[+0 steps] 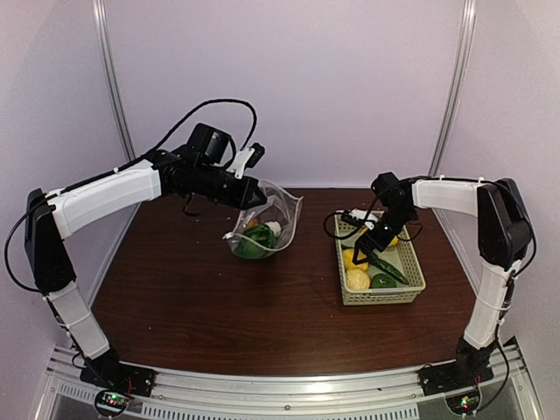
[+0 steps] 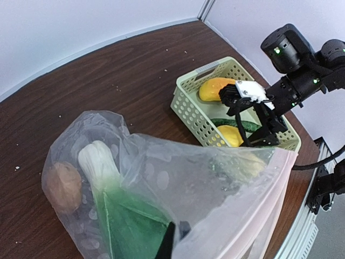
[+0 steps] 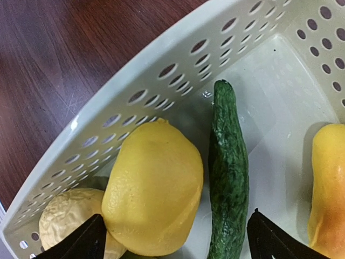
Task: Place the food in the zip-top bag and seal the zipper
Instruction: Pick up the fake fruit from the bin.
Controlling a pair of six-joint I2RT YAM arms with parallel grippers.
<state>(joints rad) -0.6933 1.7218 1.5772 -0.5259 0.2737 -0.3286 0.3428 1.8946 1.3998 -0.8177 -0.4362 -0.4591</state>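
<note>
Well, the right hand (image 3: 173, 225) hangs in the basket (image 3: 161, 75) with its fingers wide apart. One tip is by the lemon (image 3: 153, 189) and the other is past the cucumber (image 3: 229, 172), so both lie between them. To my eye it should pick one: shift toward the lemon, centre on its fat middle and drop lower before closing, or the cucumber may get pinched too. Over on the other side, the left hand (image 1: 248, 194) looks clamped on the rim of the bag (image 1: 282, 214), holding the mouth up and open toward the basket. Bok choy (image 2: 124, 210) and a brown one (image 2: 62, 186) are already inside. The bag's bottom rests on the bench (image 1: 175, 289), apart from the basket. The carry should go high over the bag's rim.
</note>
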